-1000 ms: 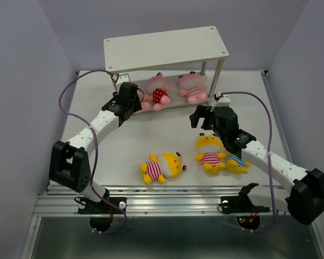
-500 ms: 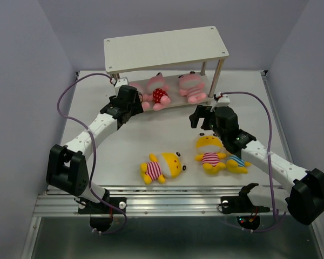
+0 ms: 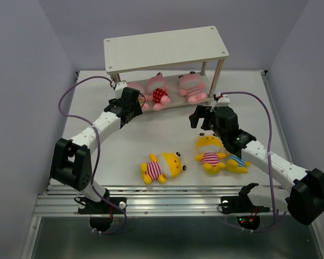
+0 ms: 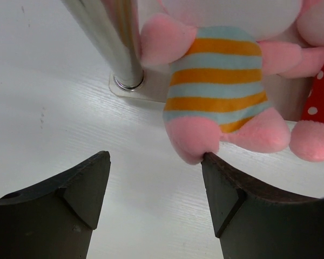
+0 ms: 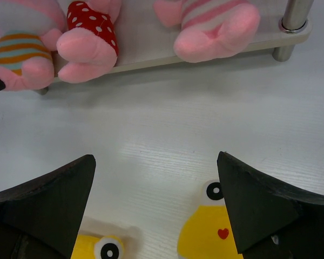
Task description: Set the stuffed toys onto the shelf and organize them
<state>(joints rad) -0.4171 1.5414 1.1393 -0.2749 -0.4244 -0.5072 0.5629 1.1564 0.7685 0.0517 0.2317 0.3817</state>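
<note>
The wooden shelf (image 3: 164, 47) stands at the back. Three pink toys lie on its lower board: an orange-and-blue striped one (image 4: 216, 81) at the left, a red polka-dot one (image 3: 159, 93), and a pink-striped one (image 3: 191, 86). Three yellow toys lie on the table: one (image 3: 163, 166) in the middle, one (image 3: 209, 151) to its right, and one in blue stripes (image 3: 236, 162) beside that. My left gripper (image 4: 156, 162) is open and empty at the shelf's left front leg (image 4: 116, 43), its right fingertip touching the striped pink toy's foot. My right gripper (image 5: 156, 167) is open and empty over the table in front of the shelf, above the yellow toys.
The shelf's top board holds nothing. The shelf's right front leg (image 5: 294, 16) stands just beyond the right gripper. Purple cables loop from both wrists. Grey walls close in the table on the left, right and back.
My left gripper has come down slightly at the shelf's left front leg. The right arm and the toys have not moved.
</note>
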